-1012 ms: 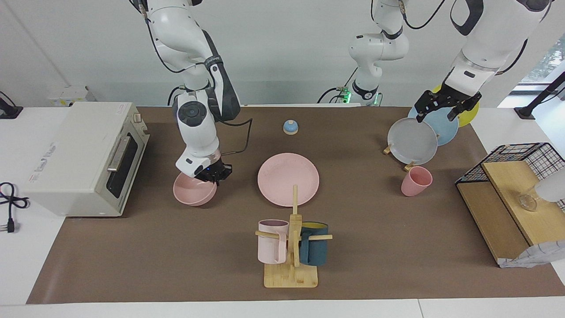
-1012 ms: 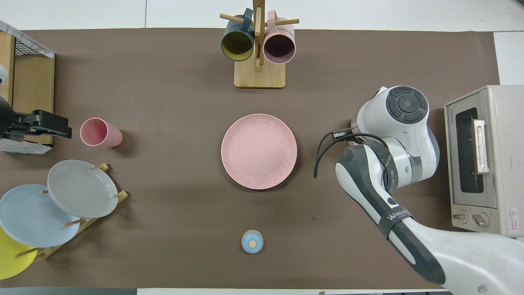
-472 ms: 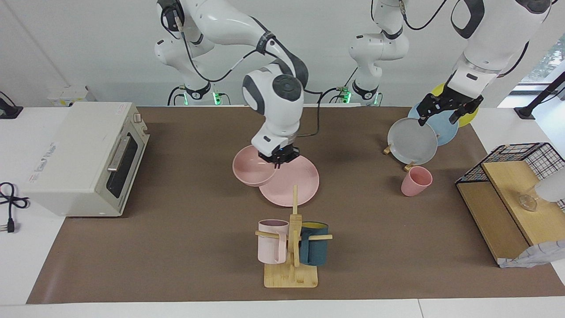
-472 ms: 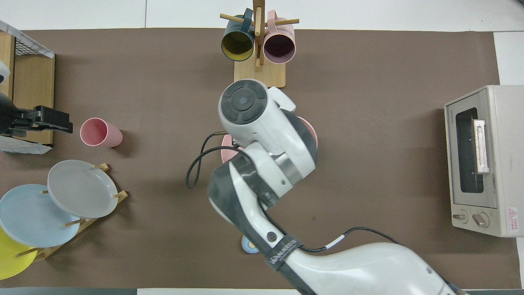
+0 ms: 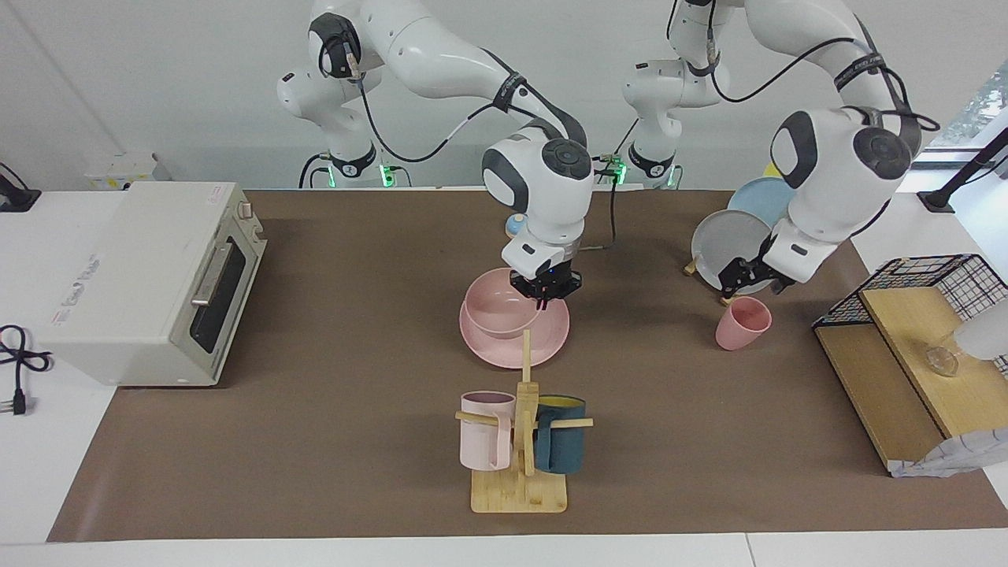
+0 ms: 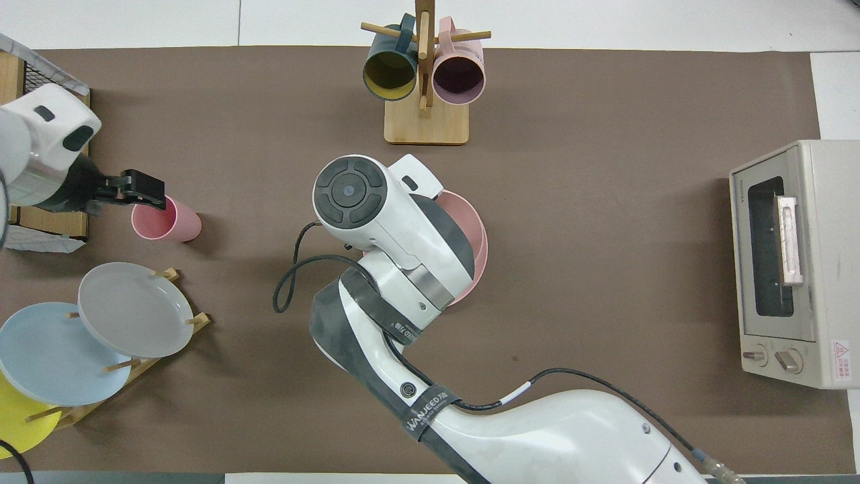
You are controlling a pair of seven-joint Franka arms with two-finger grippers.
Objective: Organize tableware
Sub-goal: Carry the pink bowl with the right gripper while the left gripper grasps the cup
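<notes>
— What do we see of the pink set?
— Matte bowl (image 5: 501, 313) over the flat plate (image 5: 543, 346) mid-desk, its rim pinched by our right claw (image 5: 545, 287); the empty cup (image 5: 741, 324) stands under our open left claw (image 5: 750, 276).

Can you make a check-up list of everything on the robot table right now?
Surface: brown mat, no spills seen.
Job's things: pink bowl held over pink plate; pink cup upright beside the plate rack.
Clutter: mug tree, plate rack, small bell.
Grippers: right gripper shut on the bowl's rim; left gripper open, just above the cup.
Cables: black plug lead beside the toaster oven.
Surroundings: wire basket shelf.
</notes>
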